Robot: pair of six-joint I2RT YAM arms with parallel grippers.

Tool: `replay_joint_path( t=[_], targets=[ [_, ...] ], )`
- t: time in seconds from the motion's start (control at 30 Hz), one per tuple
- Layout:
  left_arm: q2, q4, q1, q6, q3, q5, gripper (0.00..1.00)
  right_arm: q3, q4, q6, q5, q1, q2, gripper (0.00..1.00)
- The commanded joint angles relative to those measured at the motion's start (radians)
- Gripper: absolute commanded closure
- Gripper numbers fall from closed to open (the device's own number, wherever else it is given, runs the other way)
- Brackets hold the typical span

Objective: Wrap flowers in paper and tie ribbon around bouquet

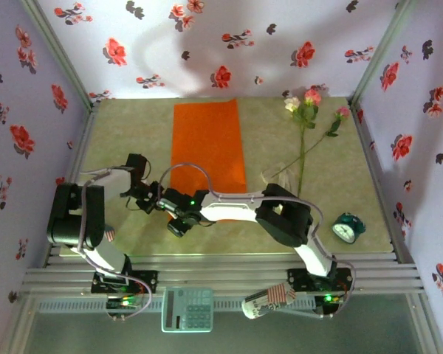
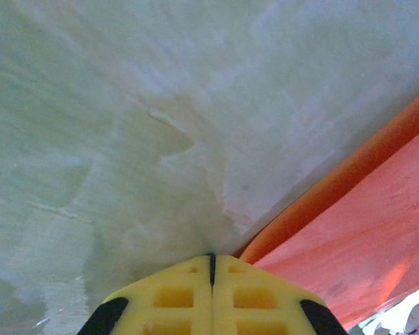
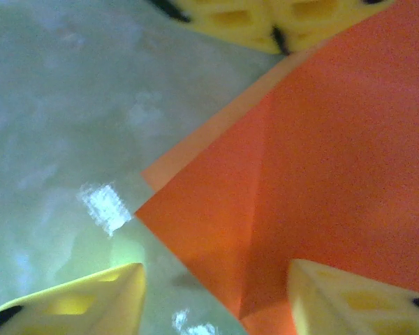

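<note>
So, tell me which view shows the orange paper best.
Top external: nearly the whole paper lies flat on the table. Left wrist catches one edge close up; right wrist, a creased corner.

Robot lab booth: floral wallpaper panels (image 1: 207,44) on aluminium frame posts (image 1: 59,51).

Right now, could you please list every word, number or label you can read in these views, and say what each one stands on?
No text can be read outright.
calculator: key and display markings are too small to read.
teal clock: dial numerals are too blurred to read.
red-and-white patterned cylinder: the print is too small to make out any letters.
</note>
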Motion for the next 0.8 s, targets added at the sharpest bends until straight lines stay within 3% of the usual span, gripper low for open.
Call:
replay_joint_path(
  t=[0.0,0.27,0.3,0.43,0.77],
  targets=[
    [-0.006,0.005,0.004,-0.014,-0.022,-0.006,1.0,0.028,-0.026,0.012,0.053,-0.006,0.023,0.52],
    [-0.075,-0.089,0.005,0.012,0.024,-0.077,1.0,0.03,-0.007,0.055,0.025,-0.027,-0.023,0.97],
    [-0.099,-0.115,0.006,0.015,0.038,-0.1,0.97,0.024,0.0,0.066,0.013,-0.034,-0.041,1.0],
    [-0.179,-0.178,0.005,0.008,0.066,-0.154,0.85,-0.019,0.05,0.125,-0.1,-0.081,-0.128,1.0],
    [-0.238,-0.159,-0.028,-0.085,0.031,-0.086,0.84,-0.113,0.1,0.217,-0.246,-0.186,-0.238,1.0]
  ],
)
